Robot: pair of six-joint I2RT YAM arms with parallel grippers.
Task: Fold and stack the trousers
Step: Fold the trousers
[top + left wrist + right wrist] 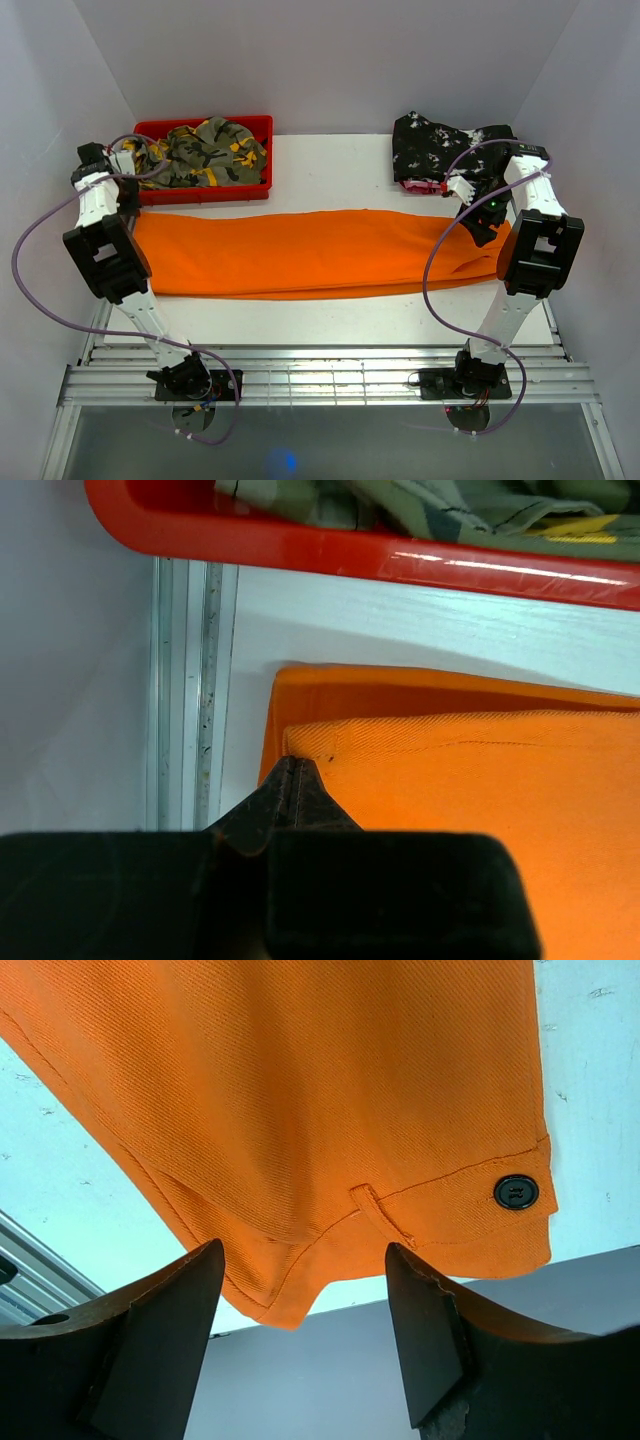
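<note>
The orange trousers (320,255) lie folded lengthwise in a long flat strip across the white table. My left gripper (130,198) is at their left end. In the left wrist view its jaws (293,765) are shut at the hem corner of the upper layer (460,800), and the corner's edge runs into the tips. My right gripper (487,222) is over the right end. In the right wrist view it (303,1250) is open and empty, just above the waistband (300,1080) with its black button (516,1192) and belt loop.
A red bin (205,190) holding a camouflage garment (205,150) stands at the back left, close behind the left gripper; it also shows in the left wrist view (300,545). A black white-speckled garment (435,150) lies at the back right. Grey walls enclose the table.
</note>
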